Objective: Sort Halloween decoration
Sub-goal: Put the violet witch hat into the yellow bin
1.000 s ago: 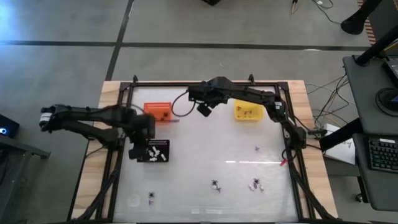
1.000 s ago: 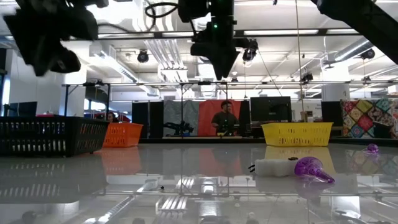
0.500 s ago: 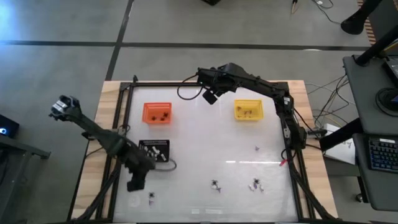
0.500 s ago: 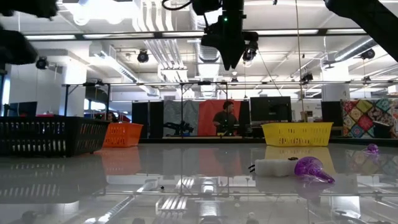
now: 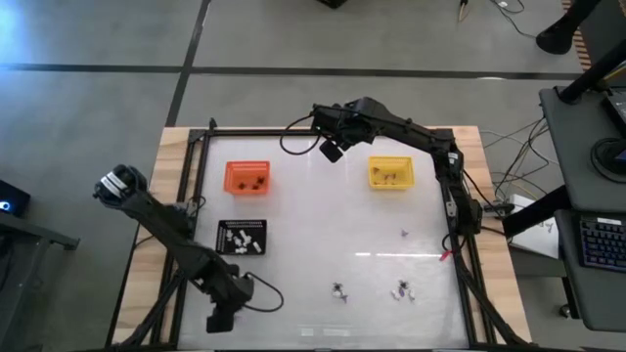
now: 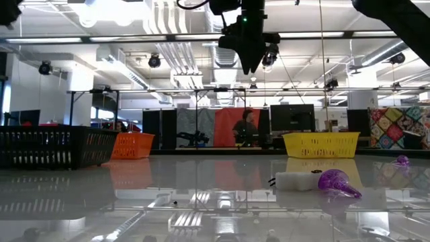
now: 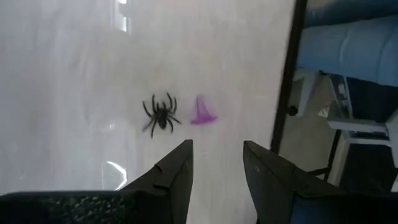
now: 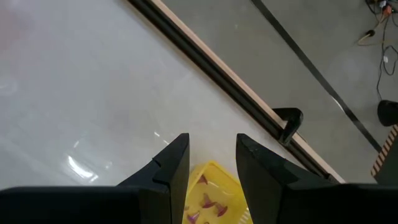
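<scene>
We find the orange tray (image 5: pixel 246 177) holding dark pieces, the black tray (image 5: pixel 242 237) white ones, the yellow tray (image 5: pixel 390 174) purplish cones. Loose trinkets remain on the worktop (image 5: pixel 323 230) (a black spider (image 7: pixel 160 114) beside a purple cone (image 7: pixel 202 112)). The left end effector (image 7: pixel 216 163) hovers parted and empty above them; the right end effector (image 8: pixel 211 155), likewise parted and empty, is high up, left of the yellow tray.

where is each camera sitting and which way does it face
High view: above the table, facing straight down; shows both arms, the orange tray and yellow tray.
Low view: at table-top height, facing level across into the room; the right arm hangs in from above.
Left wrist view: on the left arm, facing the table past its open left end effector at a black spider.
Right wrist view: on the right arm, facing down past its open right end effector.
Shared: the yellow tray, in the high, low and right wrist views.
</scene>
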